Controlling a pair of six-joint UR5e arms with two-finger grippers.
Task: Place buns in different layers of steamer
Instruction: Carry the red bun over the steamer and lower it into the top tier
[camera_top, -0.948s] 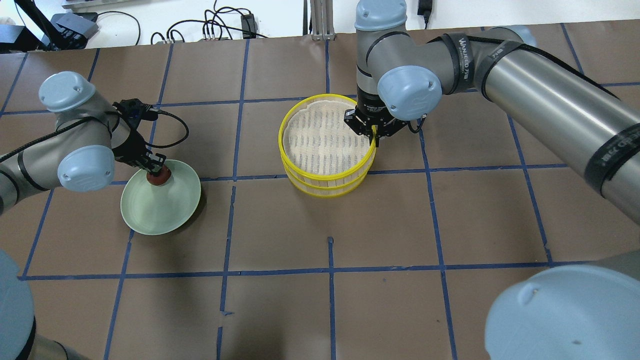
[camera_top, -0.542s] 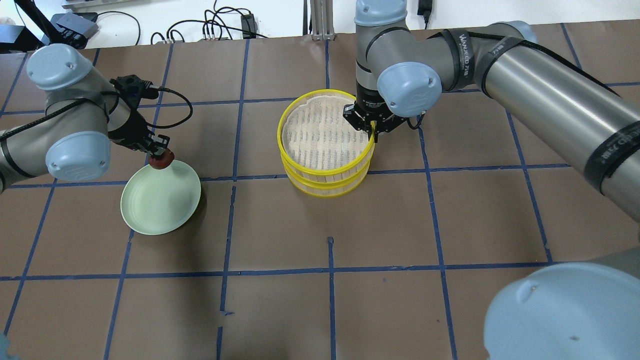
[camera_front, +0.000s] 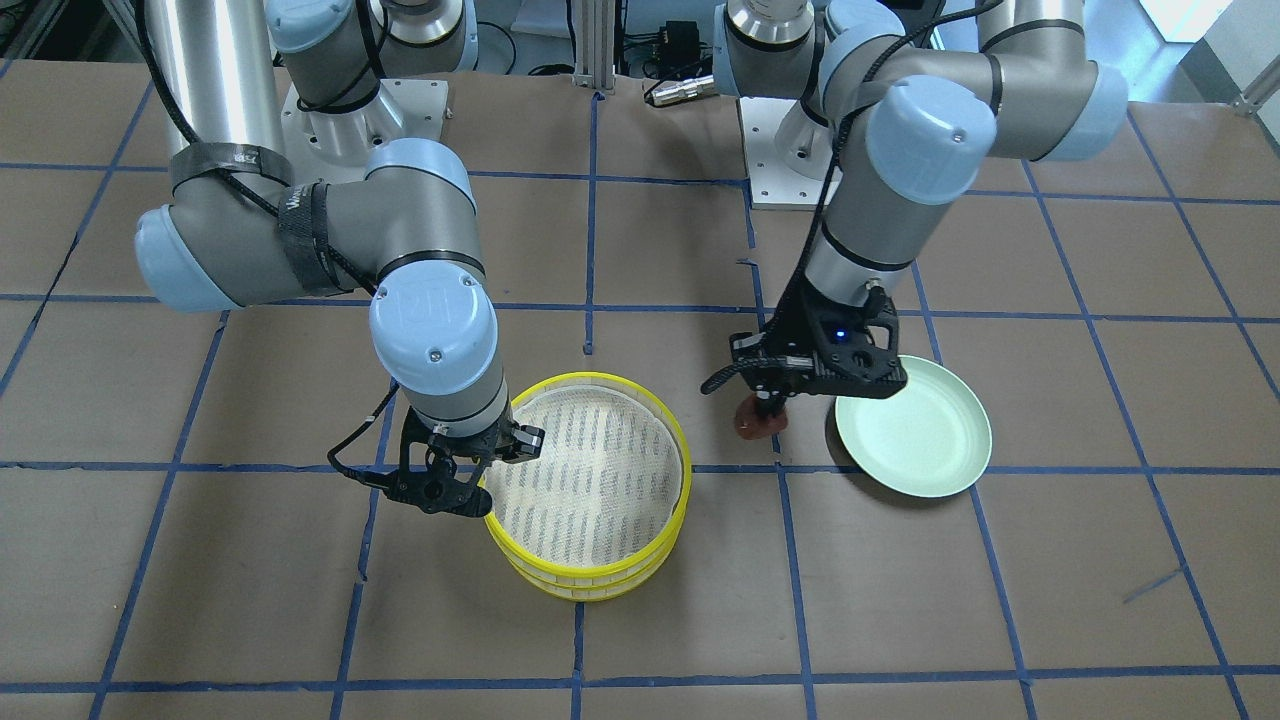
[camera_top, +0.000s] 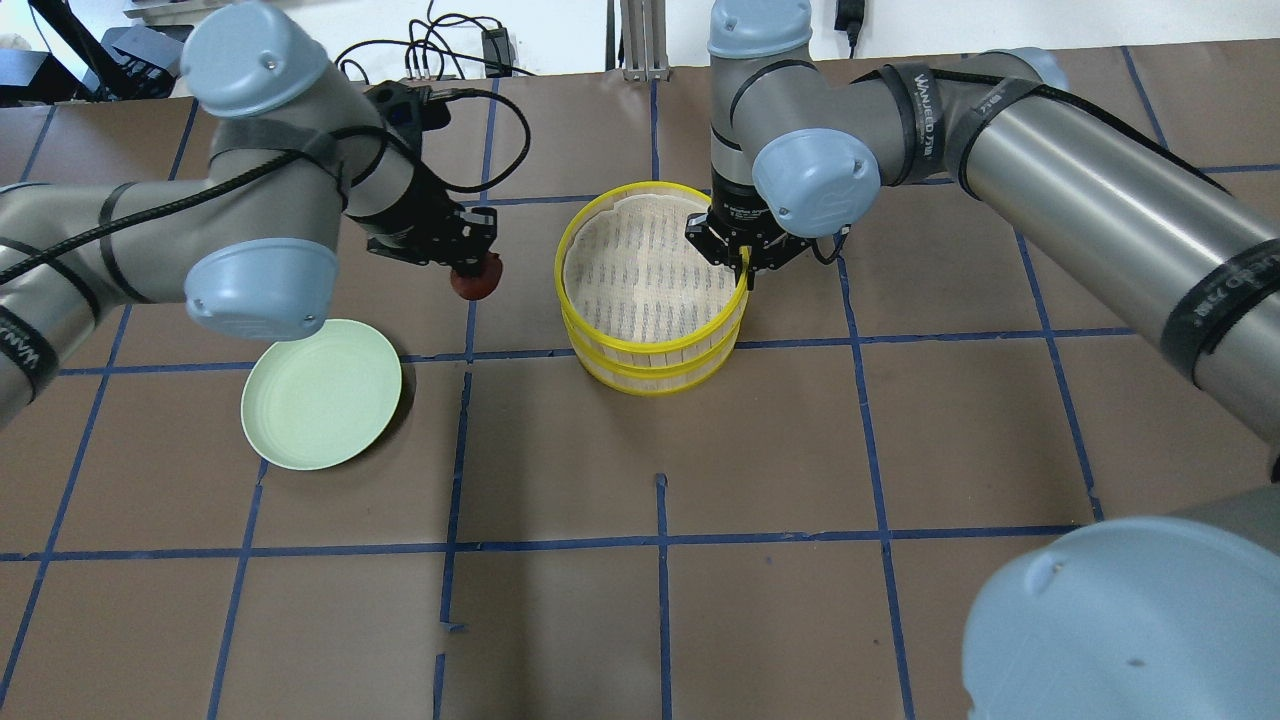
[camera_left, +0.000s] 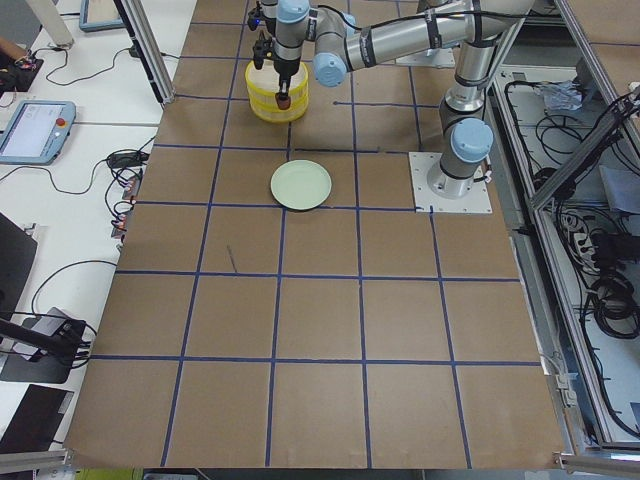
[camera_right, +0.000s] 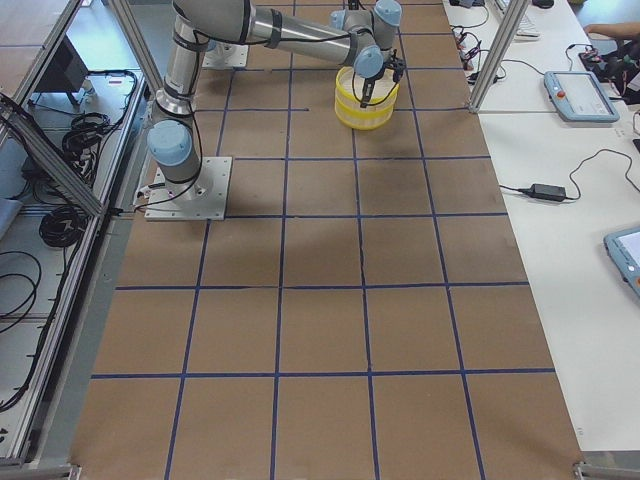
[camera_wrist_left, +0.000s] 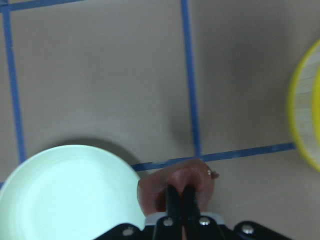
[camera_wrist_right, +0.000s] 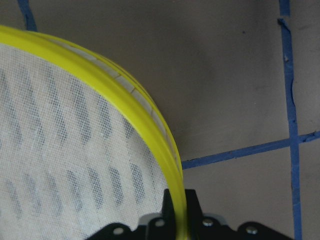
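Note:
Two yellow-rimmed steamer trays stand stacked; the top tray (camera_top: 563, 262) (camera_front: 600, 379) shows a bare white mesh above the lower tray (camera_top: 650, 378). My right gripper (camera_top: 747, 266) (camera_wrist_right: 178, 205) is shut on the top tray's rim (camera_wrist_right: 150, 110) at its right side. My left gripper (camera_top: 470, 270) (camera_front: 765, 405) is shut on the reddish-brown bun (camera_top: 478, 283) (camera_front: 758, 422) (camera_wrist_left: 175, 182) and holds it in the air between the plate and the steamer. The white bun is in no view.
The pale green plate (camera_top: 320, 405) (camera_front: 915, 440) (camera_wrist_left: 60, 190) lies bare to the left of the steamer. Blue tape lines grid the brown table. Cables and boxes lie past the table's far edge (camera_top: 440, 55).
My left gripper has lifted the brown bun off the plate and carried it right, toward the steamer. My right gripper has stayed on the top tray's rim.

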